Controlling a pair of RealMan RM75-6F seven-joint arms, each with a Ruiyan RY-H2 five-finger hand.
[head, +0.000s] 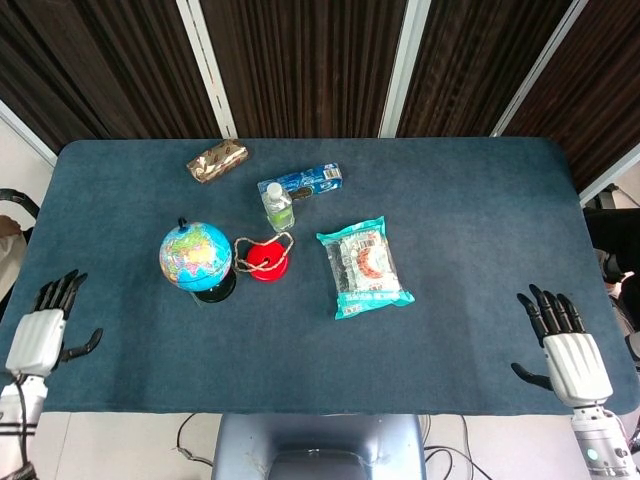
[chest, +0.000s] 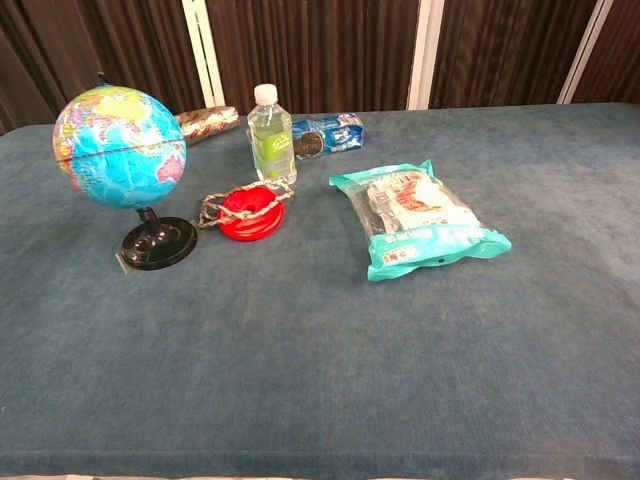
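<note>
Standing upright on its base, globe (head: 196, 254) axis tilts slightly.

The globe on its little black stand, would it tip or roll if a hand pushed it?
The globe looks top-heavy: a large ball on a thin stem over a small base, so a push up high would probably tip it. Once over, the ball would likely roll. It may also spin on its axis, making it slippery to grip.

A teal snack packet (head: 365, 267) lies mid-bench (head: 470, 220); a blue biscuit pack (head: 310, 180) and a foil-wrapped parcel (head: 217, 160) lie further back; dark curtains behind.
</note>
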